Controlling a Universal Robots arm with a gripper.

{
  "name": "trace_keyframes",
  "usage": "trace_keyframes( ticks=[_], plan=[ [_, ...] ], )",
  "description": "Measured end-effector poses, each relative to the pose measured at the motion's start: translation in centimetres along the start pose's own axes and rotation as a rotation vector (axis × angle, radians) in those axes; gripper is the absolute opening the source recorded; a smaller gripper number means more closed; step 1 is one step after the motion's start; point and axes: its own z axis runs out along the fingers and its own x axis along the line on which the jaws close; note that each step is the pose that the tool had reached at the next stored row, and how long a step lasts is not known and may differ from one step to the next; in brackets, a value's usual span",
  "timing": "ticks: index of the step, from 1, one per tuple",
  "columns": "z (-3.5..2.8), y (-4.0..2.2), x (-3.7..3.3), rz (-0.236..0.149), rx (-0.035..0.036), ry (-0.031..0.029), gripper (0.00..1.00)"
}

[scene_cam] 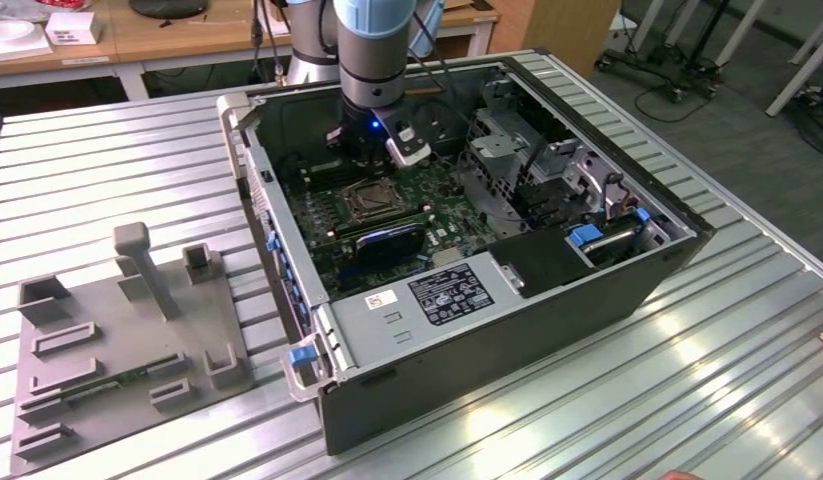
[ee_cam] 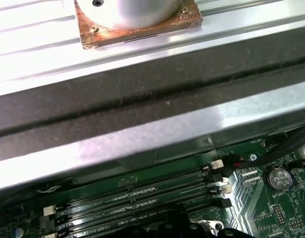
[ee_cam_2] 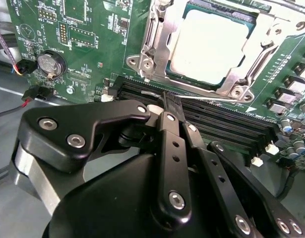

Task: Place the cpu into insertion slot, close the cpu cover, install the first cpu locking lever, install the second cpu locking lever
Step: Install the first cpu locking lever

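The cpu [ee_cam_2: 212, 44], a pale silver square, lies in the insertion slot [scene_cam: 371, 200] on the green motherboard inside the open computer case. The cpu cover [ee_cam_2: 154, 37], a silvery frame, lies flat around it, and the chip shows through its window. A thin wire locking lever [ee_cam_2: 212, 98] runs along the slot's edge, beside the memory slots. My gripper [ee_cam_2: 169, 101] [scene_cam: 371, 150] hangs over the board just beside the slot. Its black fingers [ee_cam_2: 169, 148] are shut together, and their tips touch the lever wire.
Long black memory slots [ee_cam_2: 231, 126] lie right under the fingers. A coin battery [ee_cam_2: 48, 63] and red-black wires sit nearby. The case wall [ee_cam: 142, 134] rises close by, and drive cages [scene_cam: 545, 170] stand at the exterior view's right. A grey fixture plate [scene_cam: 118, 340] rests on the slatted table.
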Motion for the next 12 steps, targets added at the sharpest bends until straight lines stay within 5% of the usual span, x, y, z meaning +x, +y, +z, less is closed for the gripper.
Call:
trace_keyframes(
  ticks=[3,8,12],
  plan=[
    [0.03,0.01,-0.03,0.005,0.0094,-0.0041,0.10],
    [0.16,0.01,-0.05,0.010,0.0409,-0.0152,0.10],
    [0.28,0.26,0.04,0.013,0.0452,-0.0173,0.10]
  ],
)
